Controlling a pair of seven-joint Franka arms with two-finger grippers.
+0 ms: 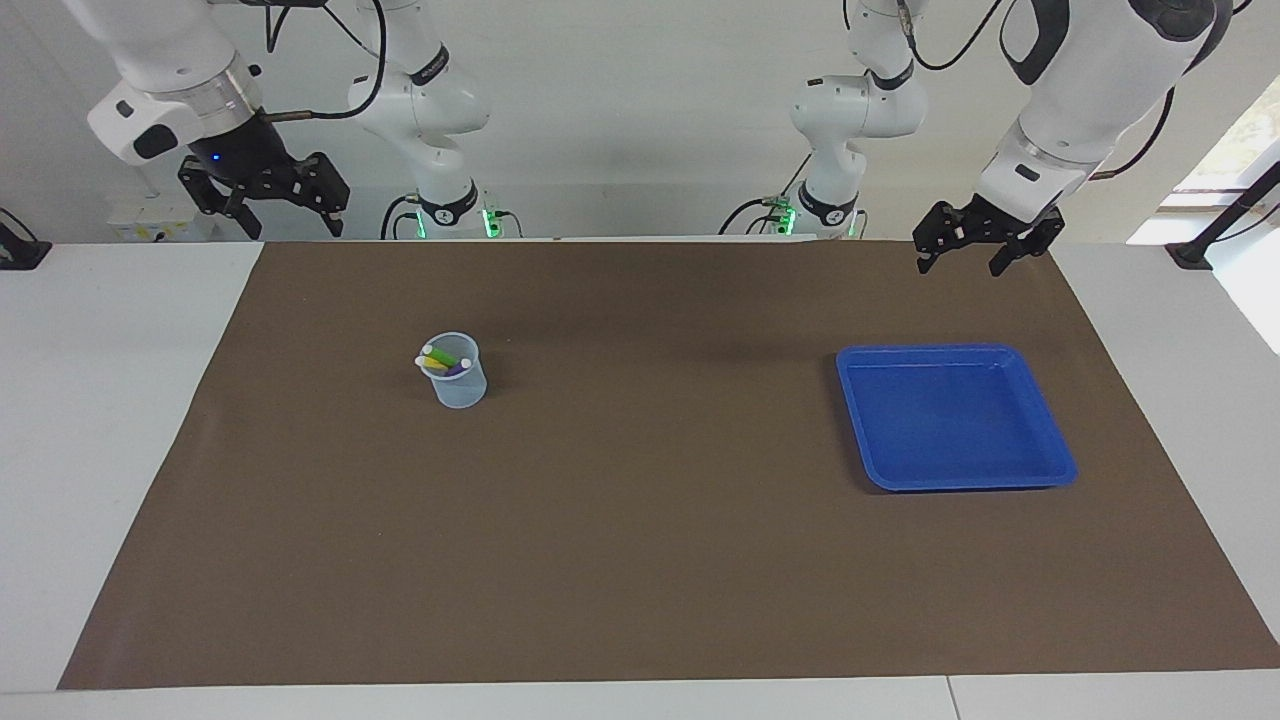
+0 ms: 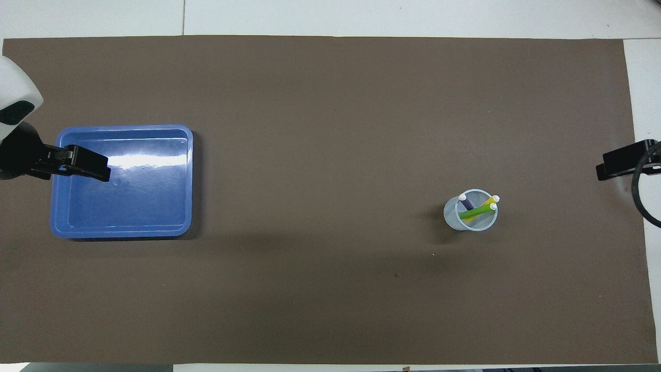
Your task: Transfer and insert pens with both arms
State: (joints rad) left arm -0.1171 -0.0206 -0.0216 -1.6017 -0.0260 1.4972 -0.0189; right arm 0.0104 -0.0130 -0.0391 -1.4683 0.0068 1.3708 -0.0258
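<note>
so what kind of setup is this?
Looks like a robotics lab bench: white arms mounted along a table with a brown mat, plus staged props, a blue tray and a cup holding pens.

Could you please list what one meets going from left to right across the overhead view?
Left gripper, overlapping the shallow blue plastic tray → bare brown mat → translucent pale cup holding three marker pens → right gripper.
</note>
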